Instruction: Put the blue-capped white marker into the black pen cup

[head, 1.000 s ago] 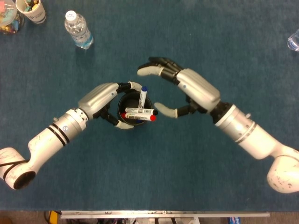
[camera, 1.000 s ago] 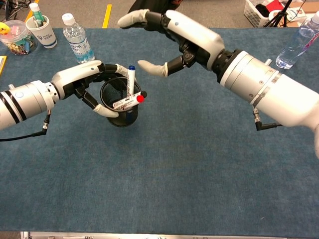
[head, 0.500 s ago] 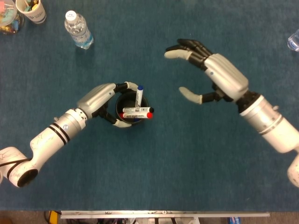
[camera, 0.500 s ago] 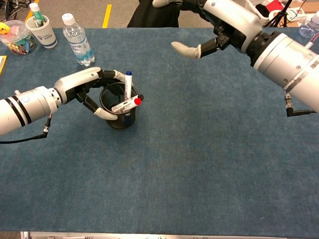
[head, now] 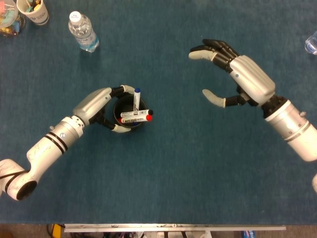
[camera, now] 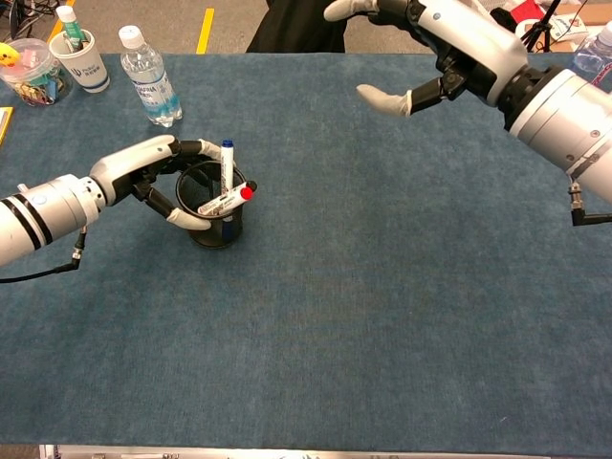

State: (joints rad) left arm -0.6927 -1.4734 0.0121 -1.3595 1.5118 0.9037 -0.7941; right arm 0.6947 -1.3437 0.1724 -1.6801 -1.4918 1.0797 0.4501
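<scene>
**Marker in cup, left hand on cup, right hand free**

Blue-capped white marker (head: 135,100) stands upright inside the black pen cup (head: 130,113), cap end up and poking above the rim; the chest view (camera: 227,168) shows the same. A red-capped marker (head: 135,118) lies tilted across the cup's mouth, red end toward my right side, resting on the rim. In the head view a third marker body seems to lie beside it; I cannot make out its cap.

My left hand (head: 100,106) wraps the cup from the left: fingers curl round the far side of the rim, thumb round the near side, so it grips the cup. From the chest camera (camera: 158,172) the fingertips reach nearly to the blue-capped marker; I cannot tell whether they touch it.

My right hand (head: 233,74) hangs above the desk (head: 163,188), well apart from the cup, fingers spread and thumb out, holding nothing. The chest view (camera: 435,43) cuts off its upper fingers.

Far left corner: a water bottle (head: 83,31) standing near a paper cup (head: 33,10) with pens in it. Another bottle (camera: 593,55) at the far right edge.
</scene>
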